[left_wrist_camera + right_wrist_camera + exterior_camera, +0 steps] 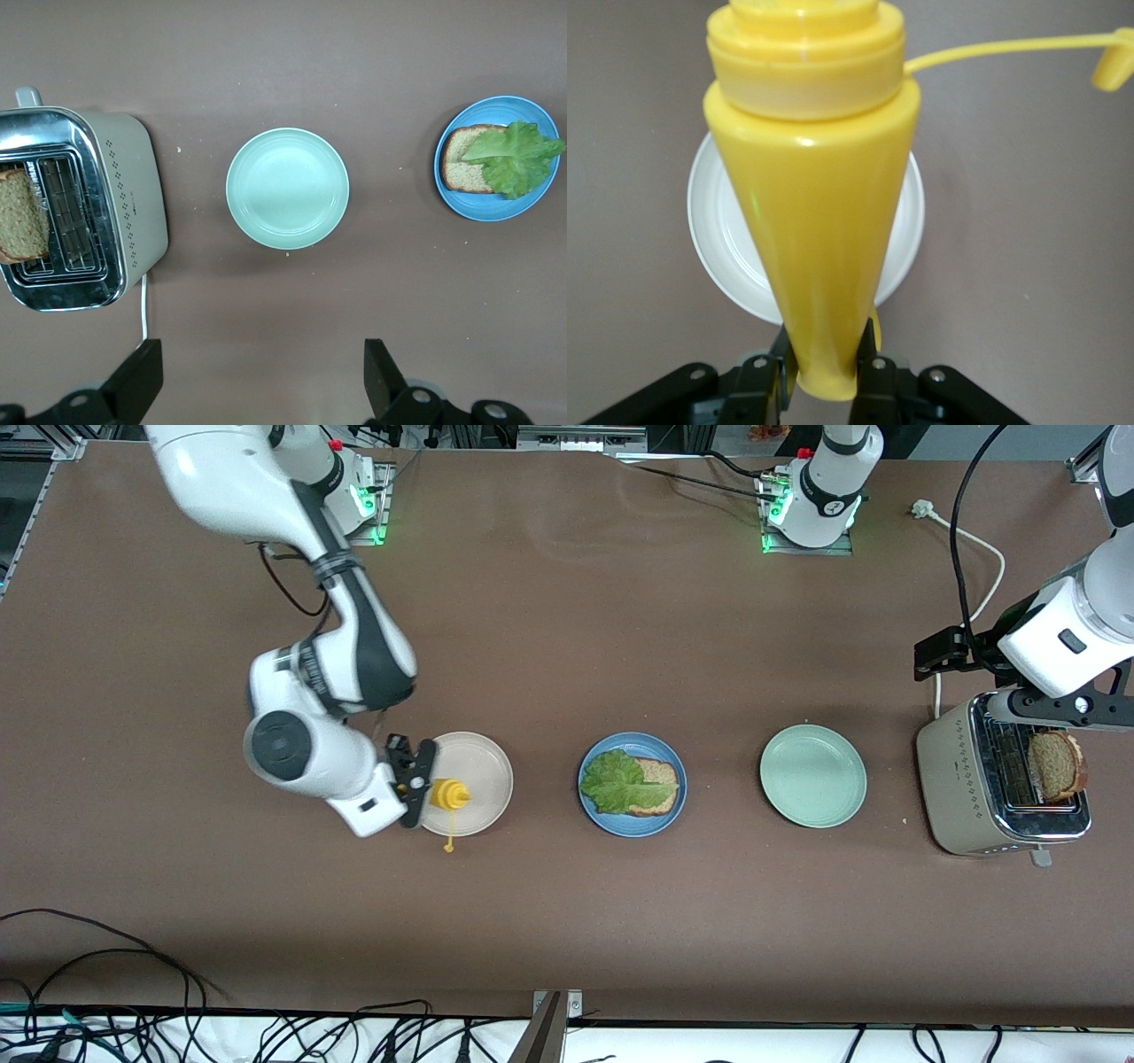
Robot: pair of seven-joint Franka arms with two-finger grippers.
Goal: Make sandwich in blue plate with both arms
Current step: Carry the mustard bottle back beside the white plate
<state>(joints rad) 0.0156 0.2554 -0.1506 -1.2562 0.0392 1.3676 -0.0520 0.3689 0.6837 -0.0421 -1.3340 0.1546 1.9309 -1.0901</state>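
Observation:
The blue plate (620, 824) (496, 209) lies mid-table and carries one brown bread slice (663, 772) (462, 164) with a green lettuce leaf (620, 779) (518, 158) on top. A second bread slice (1054, 764) (19, 217) stands in the toaster (952, 779) (133, 195). My left gripper (1059, 710) (261, 385) hangs open over the toaster, with nothing between its fingers. My right gripper (416, 782) (824, 350) is shut on a yellow squeeze bottle (450, 793) (819, 204) over the beige plate (483, 766) (718, 230).
A pale green plate (812, 775) (287, 188) lies bare between the blue plate and the toaster. The bottle's open cap (449, 847) dangles on its strap. A white power cord (988, 549) runs from the toaster toward the arm bases. Black cables (133, 965) cross the table's near edge.

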